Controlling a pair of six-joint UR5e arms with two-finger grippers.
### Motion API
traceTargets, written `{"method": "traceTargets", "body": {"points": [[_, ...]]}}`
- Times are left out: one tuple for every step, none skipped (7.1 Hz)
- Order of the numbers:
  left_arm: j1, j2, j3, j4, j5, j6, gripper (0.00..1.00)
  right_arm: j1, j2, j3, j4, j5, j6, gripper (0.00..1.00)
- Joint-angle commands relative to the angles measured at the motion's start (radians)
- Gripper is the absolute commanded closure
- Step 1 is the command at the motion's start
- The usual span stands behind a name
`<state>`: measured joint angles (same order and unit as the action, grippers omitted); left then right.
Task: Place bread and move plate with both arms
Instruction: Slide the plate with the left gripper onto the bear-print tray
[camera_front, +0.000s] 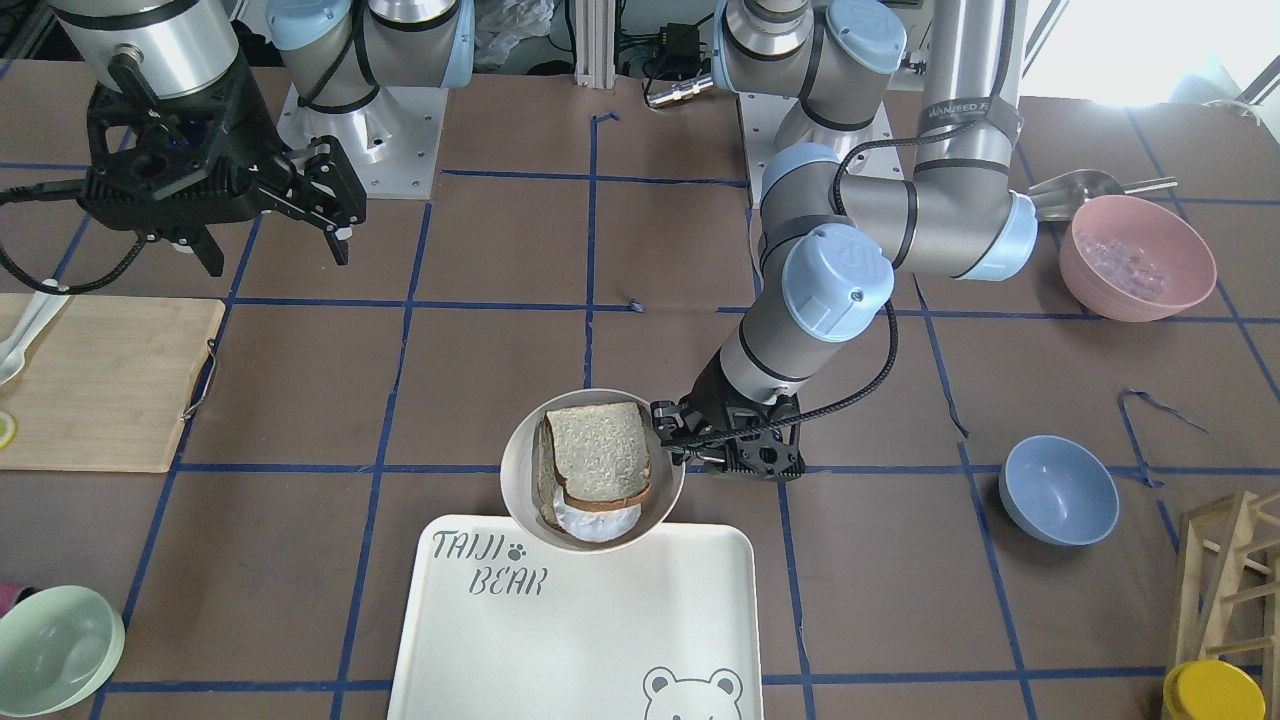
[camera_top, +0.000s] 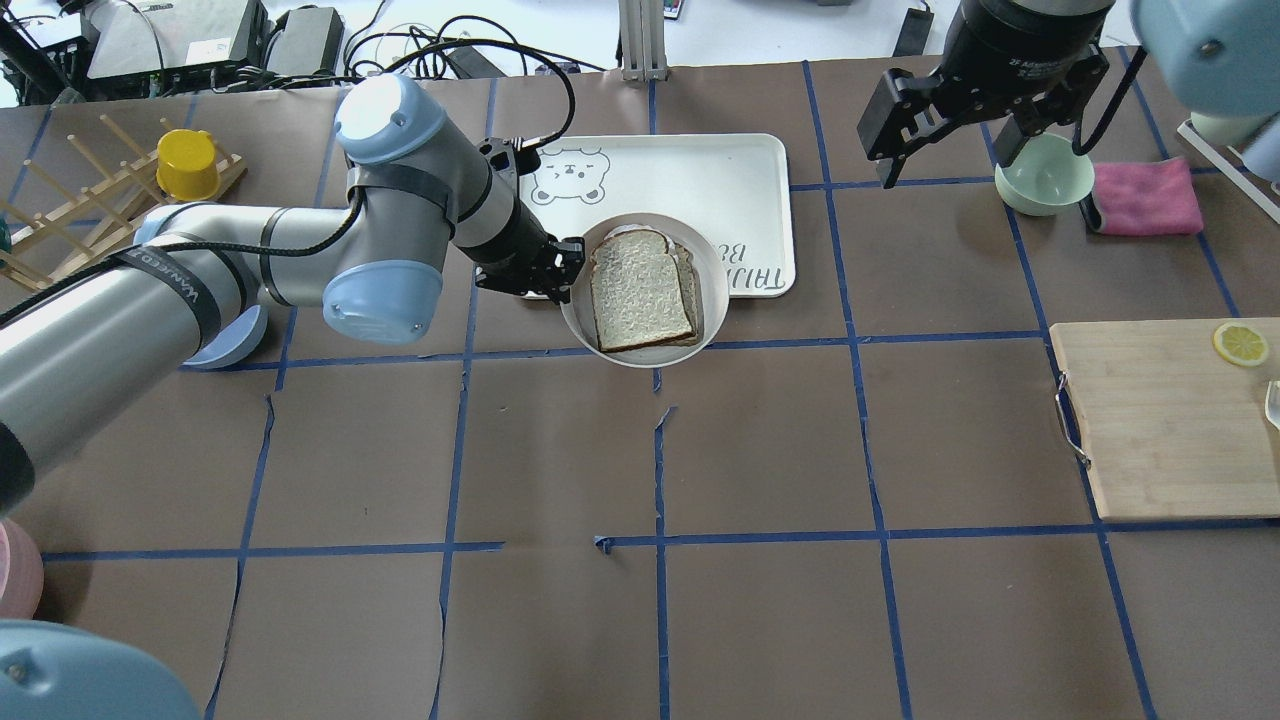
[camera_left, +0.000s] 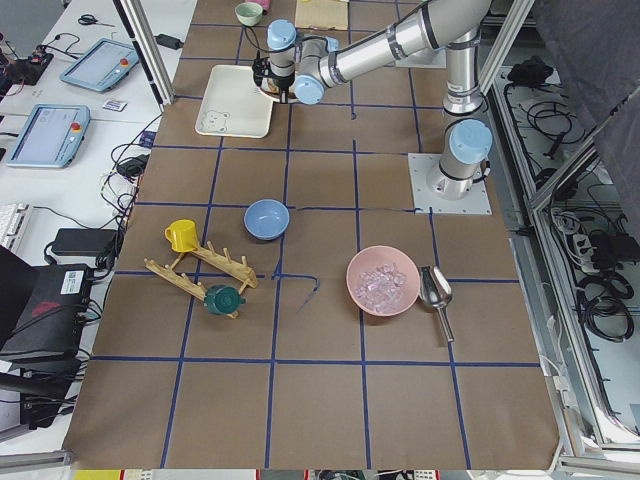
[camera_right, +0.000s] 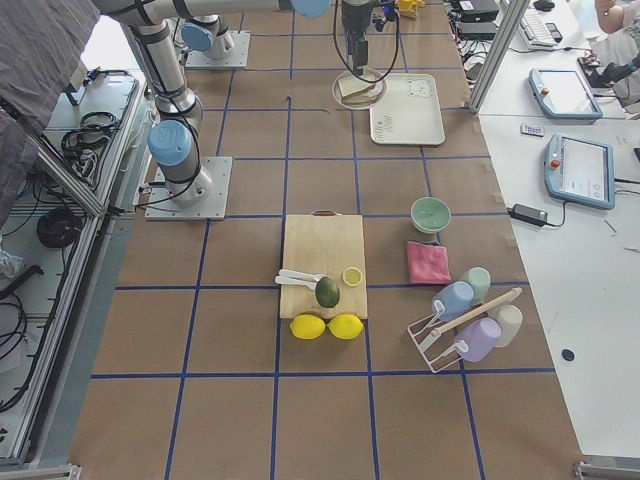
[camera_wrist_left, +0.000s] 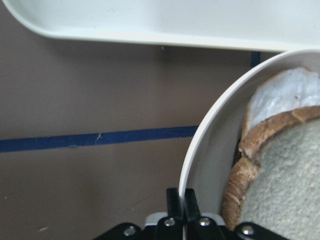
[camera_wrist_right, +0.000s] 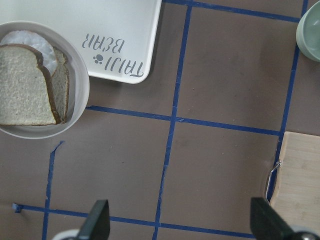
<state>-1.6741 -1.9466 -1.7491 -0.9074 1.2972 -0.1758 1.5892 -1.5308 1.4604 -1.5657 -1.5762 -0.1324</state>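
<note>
**Cream-white plate loaded, move unfinished**

Bread (camera_top: 640, 290) lies on the plate (camera_top: 714, 300), so placing looks done. The left gripper (camera_top: 570, 262), arm stretched low, is clamped on the plate's rim. The plate overlaps the tray (camera_top: 700, 170) edge. Beyond, the right gripper (camera_top: 945, 148) hangs high, jaws spread, empty.

Head count: two arms, left arm (camera_top: 240, 245) and right arm (camera_front: 150, 40). One plate (camera_front: 512, 480), one tray (camera_front: 600, 640), one board (camera_top: 1160, 420). Bread (camera_top: 640, 290): at least two slices, can't tell beyond that. Three bowls: pink bowl (camera_front: 1100, 290), blue bowl (camera_front: 1058, 490), green bowl (camera_front: 50, 650). Two whole lemons (camera_right: 308, 327) plus one lemon slice (camera_top: 1240, 343). One cloth (camera_top: 1145, 195), one scoop (camera_front: 1075, 190).
</note>
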Motion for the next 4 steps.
{"method": "traceTargets", "body": {"points": [[0.019,-0.121,0.165,-0.007,-0.007,-0.023,1.00,0.000,0.000,0.000,-0.001,0.001,-0.001,0.00],[0.019,-0.193,0.231,-0.007,-0.010,-0.033,1.00,0.000,0.001,0.000,-0.001,0.001,-0.001,0.00],[0.019,-0.246,0.284,-0.007,-0.012,-0.022,1.00,0.000,0.001,0.000,0.001,-0.001,-0.001,0.00],[0.019,-0.294,0.327,-0.008,-0.013,-0.019,1.00,0.000,0.001,0.000,0.001,-0.001,-0.001,0.00]]}}
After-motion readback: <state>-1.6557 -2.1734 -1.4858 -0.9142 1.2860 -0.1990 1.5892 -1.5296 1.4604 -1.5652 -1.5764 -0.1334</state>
